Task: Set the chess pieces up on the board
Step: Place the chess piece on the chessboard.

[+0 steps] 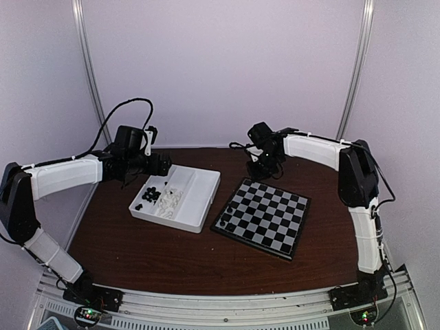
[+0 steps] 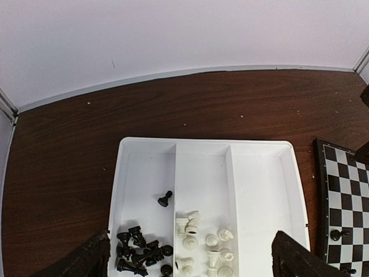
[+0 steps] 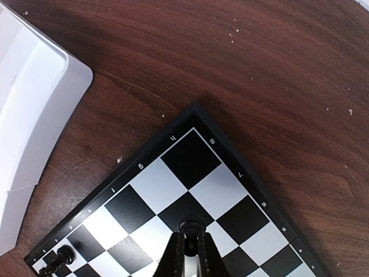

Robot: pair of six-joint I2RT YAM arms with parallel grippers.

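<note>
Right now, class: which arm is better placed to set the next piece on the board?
Right: the right claw is shut on a black piece over the board; the left claw hangs open over the tray.

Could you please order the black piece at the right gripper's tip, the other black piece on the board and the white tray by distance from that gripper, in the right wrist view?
1. Black piece at the tip: held by the right gripper, above the board.
2. Other black piece: on the board, lower left.
3. White tray: off the board, far left.
</note>
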